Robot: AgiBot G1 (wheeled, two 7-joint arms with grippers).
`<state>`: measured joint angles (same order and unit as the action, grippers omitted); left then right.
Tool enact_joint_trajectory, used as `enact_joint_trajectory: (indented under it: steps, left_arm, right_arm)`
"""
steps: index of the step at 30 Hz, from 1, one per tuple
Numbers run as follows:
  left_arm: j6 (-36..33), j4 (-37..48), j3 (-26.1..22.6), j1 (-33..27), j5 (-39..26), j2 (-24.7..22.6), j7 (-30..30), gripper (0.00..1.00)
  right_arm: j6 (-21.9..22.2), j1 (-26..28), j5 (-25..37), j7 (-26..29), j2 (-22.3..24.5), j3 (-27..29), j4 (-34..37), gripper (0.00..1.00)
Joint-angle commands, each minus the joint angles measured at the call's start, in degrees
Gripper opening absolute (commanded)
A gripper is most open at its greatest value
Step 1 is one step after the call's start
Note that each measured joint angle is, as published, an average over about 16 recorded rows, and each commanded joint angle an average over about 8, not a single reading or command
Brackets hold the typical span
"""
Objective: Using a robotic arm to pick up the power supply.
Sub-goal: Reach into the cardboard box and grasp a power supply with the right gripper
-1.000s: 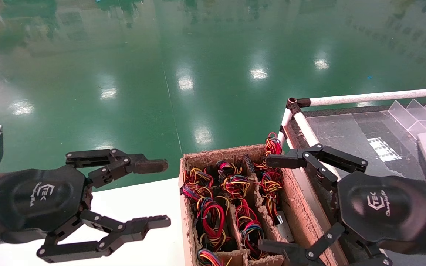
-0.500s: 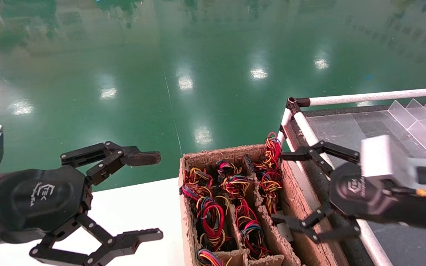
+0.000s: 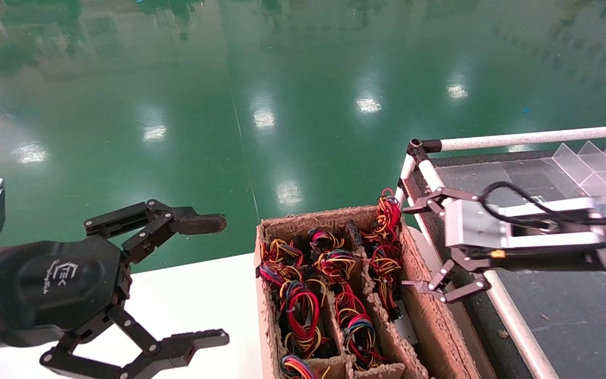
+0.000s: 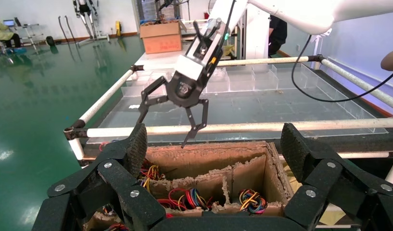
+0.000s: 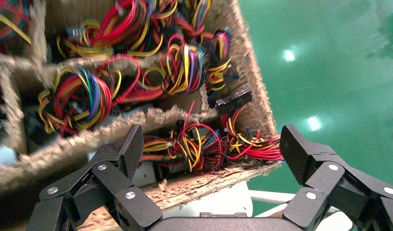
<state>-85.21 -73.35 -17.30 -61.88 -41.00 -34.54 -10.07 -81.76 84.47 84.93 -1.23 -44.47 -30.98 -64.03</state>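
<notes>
**Right gripper moving in over the box, nothing picked yet**

Take the cardboard box point(image 3: 334, 295) as your marker. It is split by cardboard walls into lanes, and every lane is stuffed with bundles of red, yellow, orange and blue wires.

Your right gripper point(image 3: 429, 245) hangs at the box's right-hand wall, above the rightmost lane, with its fingers spread wide and nothing between them. From the left wrist camera you can see it point(image 4: 168, 122) moving above the far rim of the box, fingertips pointing down, clear of the cardboard.

The power supply point(image 3: 403, 326) you want sits low in that rightmost lane, towards the far end; only a sliver of grey metal shows beneath its wires. The right wrist camera shows a pale grey patch point(image 5: 145, 174) under the wires just inside the box wall, though how much of the case is reachable you cannot tell.

Your left gripper point(image 3: 216, 279) is parked to the left of the box, over the white table point(image 3: 198, 295), fingers also spread, holding nothing.

So the approach looks still under way, in my judgement. Still to come: the descent into the lane, the closing on the metal case, and the lift. Expect the wires to snag the neighbouring bundles.
</notes>
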Motion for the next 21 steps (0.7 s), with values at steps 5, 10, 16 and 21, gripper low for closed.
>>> enact_joint_trajectory:
  steps: [5,10,16,21]
  left_arm:
    - [0.0,0.0,0.0,0.0,0.0,0.0,0.0,1.0]
    - [0.0,0.0,0.0,0.0,0.0,0.0,0.0,1.0]
    - [0.0,0.0,0.0,0.0,0.0,0.0,0.0,1.0]
    - [0.0,0.0,-0.1,0.0,0.0,0.0,0.0,1.0]
  right_arm:
    - [0.1,3.2,6.3,-5.5,-4.1,-3.3,4.1,1.0]
    - [1.4,3.8,9.4,-8.9,-6.7,-5.0,6.0,1.0]
    - [2.6,4.1,12.6,-11.1,-8.7,-6.7,6.3,1.0]
    - [3.1,4.5,14.7,-11.9,-9.8,-7.9,6.2,0.44]
